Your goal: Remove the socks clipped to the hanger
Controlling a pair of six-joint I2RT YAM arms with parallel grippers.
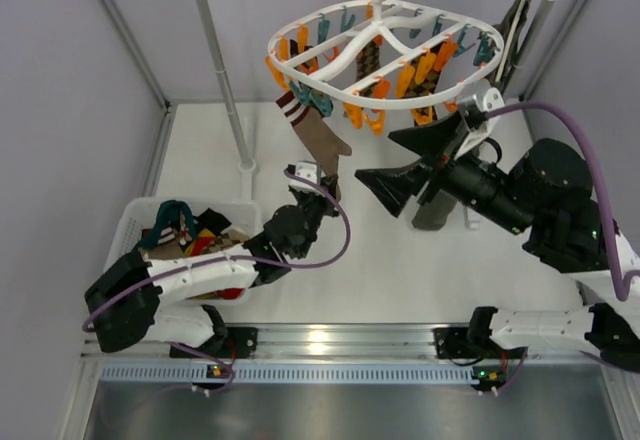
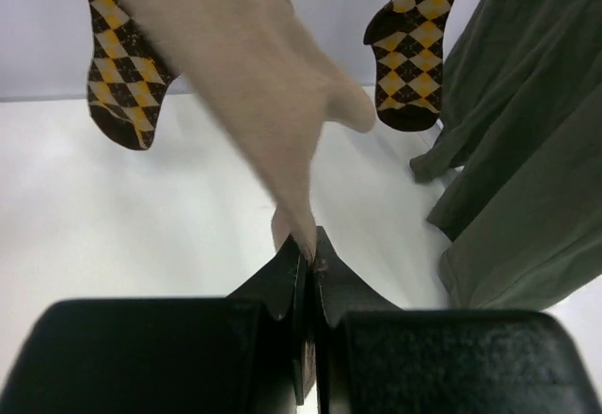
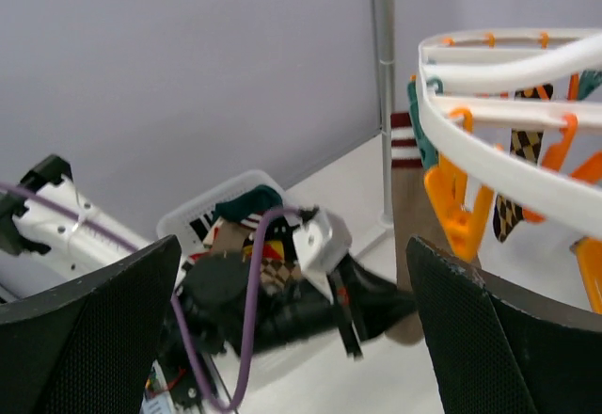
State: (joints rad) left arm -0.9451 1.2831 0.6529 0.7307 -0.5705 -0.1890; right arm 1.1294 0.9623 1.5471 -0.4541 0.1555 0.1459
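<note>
The left fingers (image 2: 282, 287) are pressed together on the toe of the tan sock (image 2: 254, 85); it hangs from the hanger (image 3: 527, 71) at upper centre. The right fingers (image 3: 499, 348) stand wide apart, empty, right of centre; argyle socks (image 1: 368, 60) dangle from the clips; a white basket (image 1: 135, 210) sits on the table (image 1: 400, 260) at lower left.

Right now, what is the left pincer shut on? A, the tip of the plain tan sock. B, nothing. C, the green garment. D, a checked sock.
A: the left pincer is closed on the toe end of the tan sock, which hangs from the hanger.
</note>
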